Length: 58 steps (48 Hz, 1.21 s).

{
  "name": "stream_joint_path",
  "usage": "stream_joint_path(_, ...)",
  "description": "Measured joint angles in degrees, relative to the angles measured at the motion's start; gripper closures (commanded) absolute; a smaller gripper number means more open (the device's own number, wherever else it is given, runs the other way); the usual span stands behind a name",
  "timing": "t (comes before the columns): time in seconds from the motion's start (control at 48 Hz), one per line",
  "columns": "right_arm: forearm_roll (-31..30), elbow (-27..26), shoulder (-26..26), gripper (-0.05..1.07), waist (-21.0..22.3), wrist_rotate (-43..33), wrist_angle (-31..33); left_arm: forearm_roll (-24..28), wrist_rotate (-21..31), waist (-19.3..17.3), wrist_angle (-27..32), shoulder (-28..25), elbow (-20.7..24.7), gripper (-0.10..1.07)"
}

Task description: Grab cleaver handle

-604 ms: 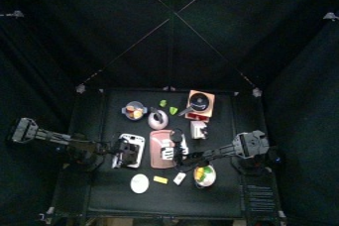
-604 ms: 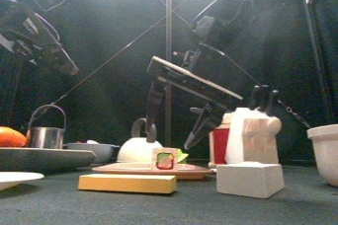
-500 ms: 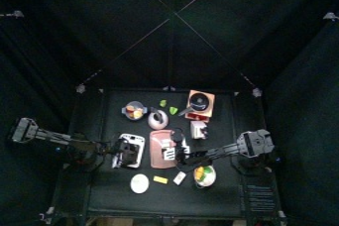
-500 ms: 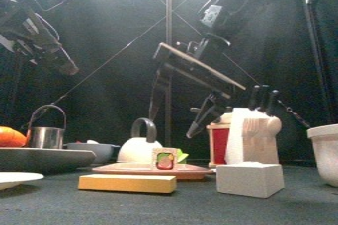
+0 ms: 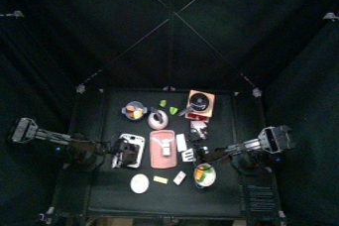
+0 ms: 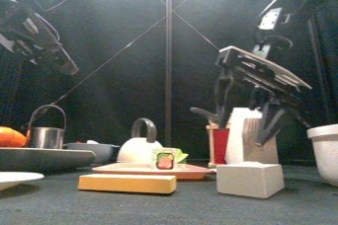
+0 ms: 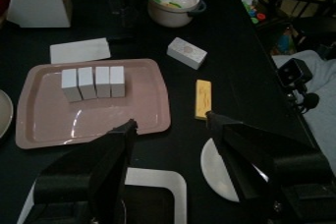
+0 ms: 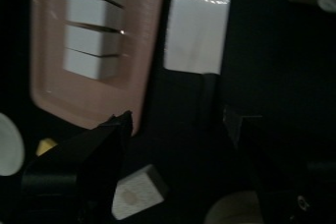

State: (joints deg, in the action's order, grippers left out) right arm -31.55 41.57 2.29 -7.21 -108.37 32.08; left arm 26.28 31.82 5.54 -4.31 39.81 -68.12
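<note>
A flat, glossy white slab (image 8: 203, 22) lies beside the pink tray (image 8: 59, 61); I take it for the cleaver's blade (image 7: 82, 49). Its handle does not stand out from the black table. My right gripper (image 8: 178, 120) hangs open and empty a short way from the slab's near end, over bare table. In the front view the right gripper (image 6: 248, 111) hangs in front of the white knife block (image 6: 251, 138). My left gripper (image 7: 171, 125) is open and empty above the white-rimmed dish left of the tray. Four white blocks (image 7: 94, 81) sit on the tray.
A white block (image 6: 248, 180) and a yellow bar (image 6: 126, 183) lie at the table's front. A white kettle (image 6: 138, 150), a metal cup (image 6: 47, 135) and an orange (image 6: 11, 137) stand to the left. A white bowl (image 7: 174, 0) and a white plate (image 7: 230, 169) are nearby.
The right arm has drawn back to the right, carrying its open gripper from over the tray to in front of the knife block. The left arm has not moved.
</note>
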Motion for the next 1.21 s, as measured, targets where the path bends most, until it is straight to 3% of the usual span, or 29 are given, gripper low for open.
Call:
stream_joint_path(0.271,0.0,-1.0,-6.2,0.01,0.4,0.2,-0.2,0.0,0.0,-0.1,0.0,-0.1,0.0,0.05)
stream_joint_path(0.521,-0.3,-3.8,-8.8,0.03,0.6,0.5,1.5,0.0,0.0,-0.2,0.0,0.0,0.0,0.05)
stream_joint_path(1.208,0.9,-6.2,-11.0,0.47,0.4,1.0,9.9,0.0,0.0,-0.2,0.0,-0.1,-0.2,0.05)
